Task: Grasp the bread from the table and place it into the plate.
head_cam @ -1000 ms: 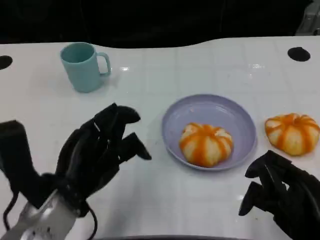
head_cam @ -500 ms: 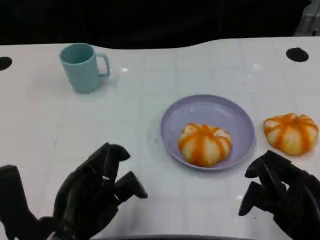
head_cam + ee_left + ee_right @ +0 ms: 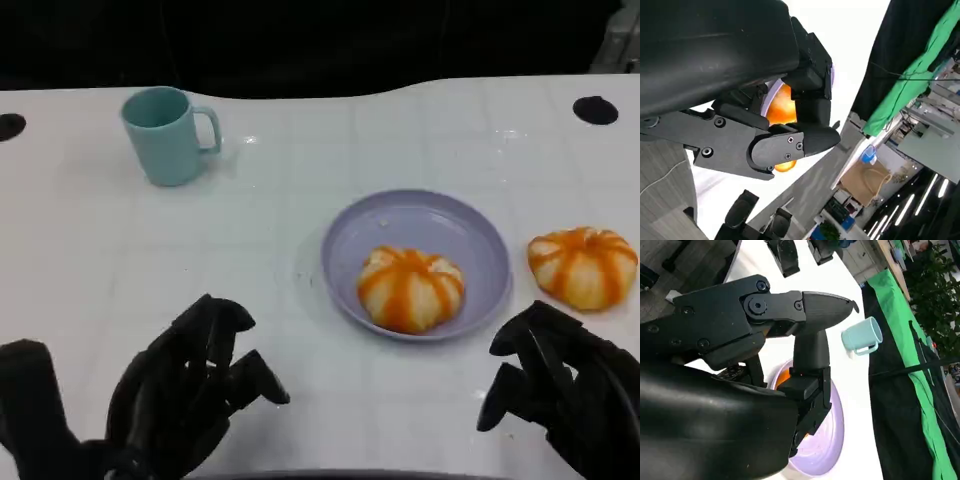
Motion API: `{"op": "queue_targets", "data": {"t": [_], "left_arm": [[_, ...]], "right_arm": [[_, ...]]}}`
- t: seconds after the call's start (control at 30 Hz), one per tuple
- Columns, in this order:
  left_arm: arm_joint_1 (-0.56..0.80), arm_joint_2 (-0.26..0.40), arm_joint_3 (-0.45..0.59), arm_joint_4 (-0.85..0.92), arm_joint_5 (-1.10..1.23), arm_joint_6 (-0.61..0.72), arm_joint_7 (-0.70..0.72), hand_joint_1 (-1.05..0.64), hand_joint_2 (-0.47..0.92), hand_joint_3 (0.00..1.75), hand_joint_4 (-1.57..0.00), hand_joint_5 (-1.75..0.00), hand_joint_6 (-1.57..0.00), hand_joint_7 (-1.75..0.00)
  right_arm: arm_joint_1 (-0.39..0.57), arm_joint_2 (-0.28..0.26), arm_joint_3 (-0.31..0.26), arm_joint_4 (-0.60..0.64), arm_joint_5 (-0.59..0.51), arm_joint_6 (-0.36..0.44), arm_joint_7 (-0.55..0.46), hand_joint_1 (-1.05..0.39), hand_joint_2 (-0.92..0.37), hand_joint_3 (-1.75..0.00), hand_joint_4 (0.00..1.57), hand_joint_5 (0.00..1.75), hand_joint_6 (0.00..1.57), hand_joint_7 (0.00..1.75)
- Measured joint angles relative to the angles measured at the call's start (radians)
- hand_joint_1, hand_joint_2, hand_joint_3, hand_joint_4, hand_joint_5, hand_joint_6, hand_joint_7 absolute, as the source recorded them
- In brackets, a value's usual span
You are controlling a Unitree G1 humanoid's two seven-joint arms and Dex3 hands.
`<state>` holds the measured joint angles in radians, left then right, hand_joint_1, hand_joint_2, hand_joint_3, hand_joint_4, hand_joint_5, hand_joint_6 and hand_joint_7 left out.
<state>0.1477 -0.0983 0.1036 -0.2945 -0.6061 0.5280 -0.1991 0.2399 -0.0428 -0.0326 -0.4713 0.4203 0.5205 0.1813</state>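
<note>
Left to right we've got our left hand empty with fingers nearly closed, 1 bread already on the plate, and the other bread (still on the table) just past our empty, loosely curled right hand, so we'd reach over it and close gently.

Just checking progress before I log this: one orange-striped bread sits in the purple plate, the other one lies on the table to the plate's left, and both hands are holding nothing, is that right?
Not quite. The second bread lies on the table to the right of the purple plate, not its left, as the head view shows. The rest holds: one bread sits in the plate, and the left hand and right hand hold nothing.
</note>
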Motion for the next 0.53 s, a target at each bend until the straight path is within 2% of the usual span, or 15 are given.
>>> {"op": "queue_targets", "data": {"t": [0.53], "left_arm": [[-0.002,0.007,0.001,0.033,-0.002,-0.013,-0.034,-0.55,0.92,0.55,-0.8,-1.75,-0.52,-1.74]], "right_arm": [[0.001,-0.004,-0.002,0.027,-0.001,-0.033,0.028,-0.45,-0.92,-0.38,0.64,1.75,0.49,1.6]]}}
